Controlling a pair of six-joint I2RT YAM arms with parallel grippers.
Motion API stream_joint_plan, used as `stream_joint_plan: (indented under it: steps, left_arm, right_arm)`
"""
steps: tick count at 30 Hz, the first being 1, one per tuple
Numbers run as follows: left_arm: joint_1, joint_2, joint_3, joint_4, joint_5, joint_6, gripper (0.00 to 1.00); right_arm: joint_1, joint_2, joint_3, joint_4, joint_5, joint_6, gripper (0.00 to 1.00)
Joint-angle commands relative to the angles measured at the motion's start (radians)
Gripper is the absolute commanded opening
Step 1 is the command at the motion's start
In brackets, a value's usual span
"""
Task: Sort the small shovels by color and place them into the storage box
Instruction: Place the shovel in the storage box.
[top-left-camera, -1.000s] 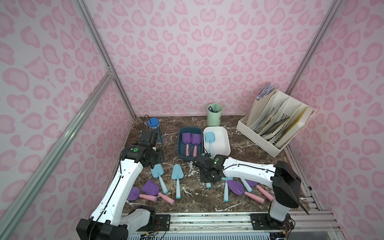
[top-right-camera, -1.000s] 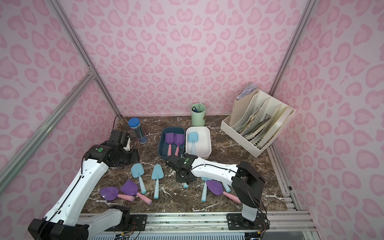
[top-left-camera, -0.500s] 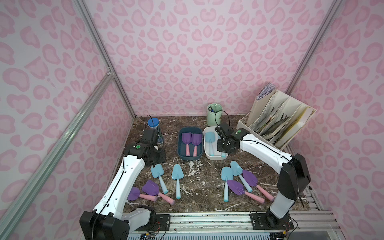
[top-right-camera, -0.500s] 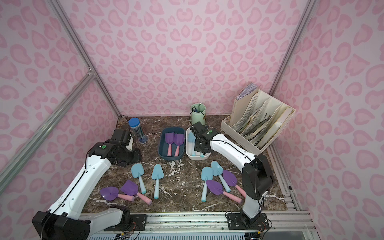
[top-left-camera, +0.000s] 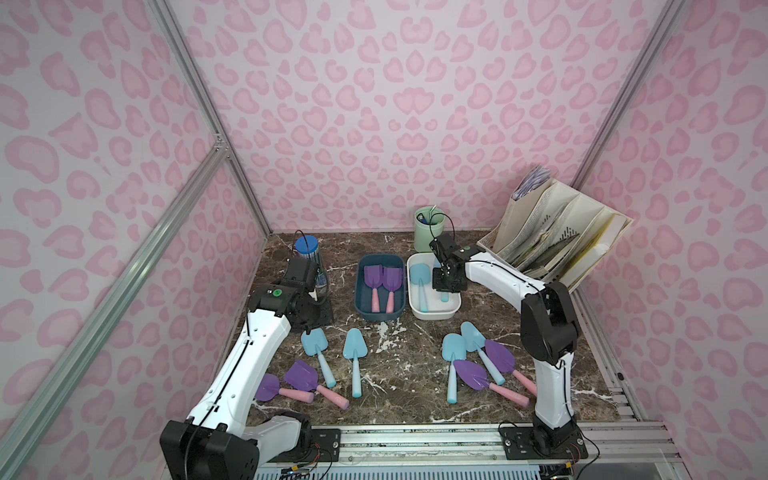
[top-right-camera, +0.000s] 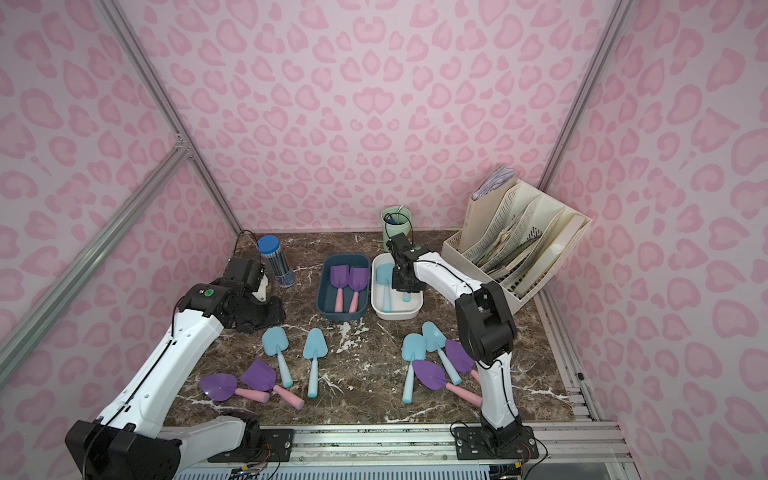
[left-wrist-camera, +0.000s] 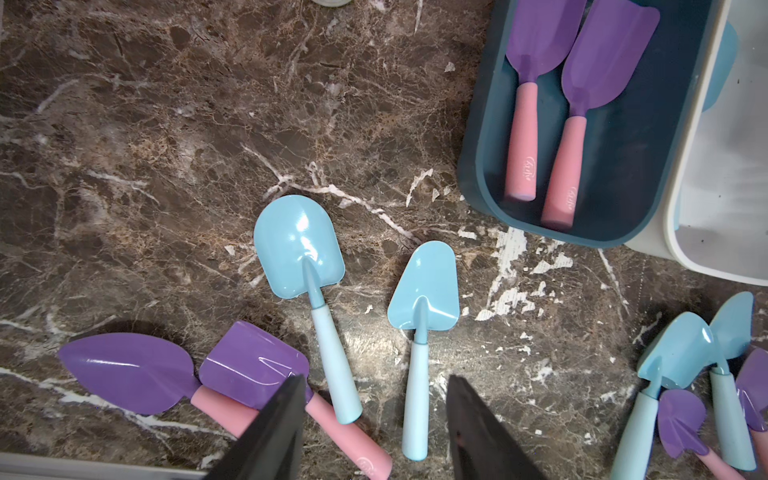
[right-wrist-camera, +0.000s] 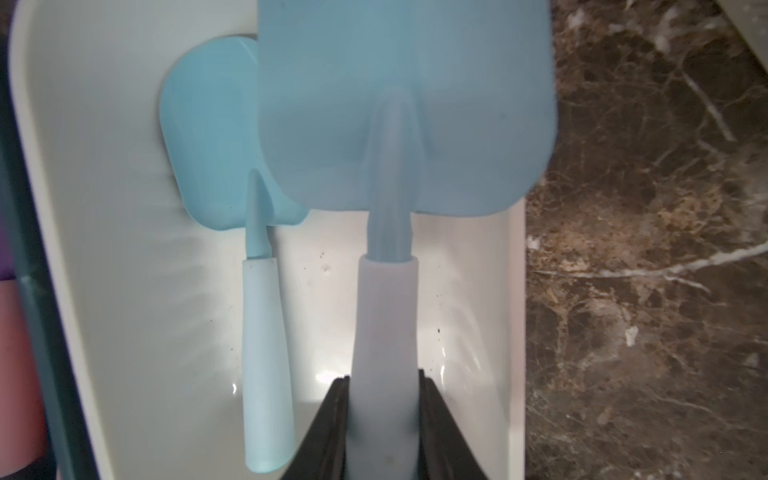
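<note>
My right gripper (right-wrist-camera: 383, 386) clamps the blue shovel (right-wrist-camera: 405, 108) by its handle, blade jutting ahead over the white box (right-wrist-camera: 104, 291). My left gripper (left-wrist-camera: 374, 380) hangs spread, empty.

Glossy, probably plastic blue shovels (left-wrist-camera: 299, 249)

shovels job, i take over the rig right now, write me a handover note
Right claw: shut on a blue shovel, held over the white box.
Left claw: open, empty, above the table.
Done: two purple shovels in the blue box; one blue shovel in the white box.
Left: drop the held one, then sort the four blue and four purple lying on the table.
</note>
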Motion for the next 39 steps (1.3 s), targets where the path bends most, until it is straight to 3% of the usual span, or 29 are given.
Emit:
stream_joint_plan:
  steps: [1,39]
  left_arm:
    - [0.000,0.006,0.005,-0.018,-0.009,0.009,0.59]
    - [0.000,0.012,0.009,-0.023,-0.013,0.019,0.59]
  right_arm:
    - [-0.003,0.017,0.015,0.012,-0.017,-0.021,0.16]
    - [-0.001,0.139,0.040,0.001,-0.062,-0.067,0.23]
